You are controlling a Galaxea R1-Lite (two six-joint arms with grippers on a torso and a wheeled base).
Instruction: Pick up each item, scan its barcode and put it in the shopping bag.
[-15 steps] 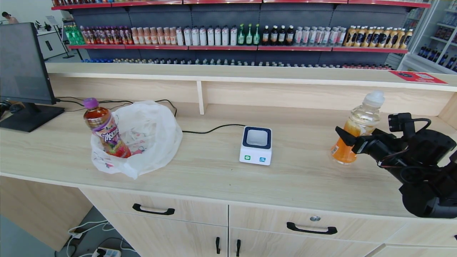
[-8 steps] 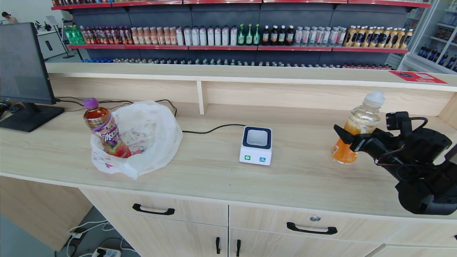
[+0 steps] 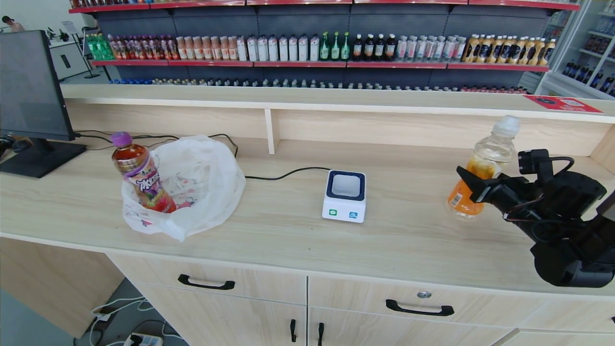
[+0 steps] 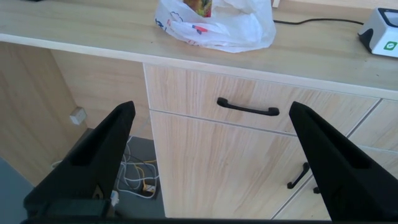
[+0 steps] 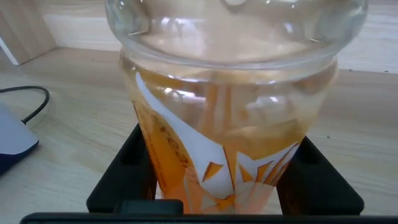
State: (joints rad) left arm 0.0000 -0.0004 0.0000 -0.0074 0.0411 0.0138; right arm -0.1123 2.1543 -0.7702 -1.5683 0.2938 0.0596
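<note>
A clear bottle of orange drink [image 3: 480, 168] with a white cap stands tilted at the right of the counter. My right gripper [image 3: 473, 187] is shut on its lower half; in the right wrist view the bottle [image 5: 230, 137] sits tight between the black fingers [image 5: 124, 180]. A white shopping bag [image 3: 202, 182] lies open at the left of the counter with a red tea bottle [image 3: 139, 175] leaning in it. The white scanner [image 3: 344, 195] sits mid-counter. My left gripper [image 4: 210, 107] hangs open below the counter's front edge, facing the drawers.
A monitor [image 3: 29, 96] stands at the far left, and the scanner's cable [image 3: 283, 174] runs back across the counter. A raised ledge [image 3: 336, 103] backs the counter. Bare wood lies between bag, scanner and orange bottle. Drawer handles [image 4: 247, 109] sit below.
The right gripper has closed in on the orange bottle, which now leans with its cap farther right and a little higher. Bag, tea bottle and scanner have not moved.
</note>
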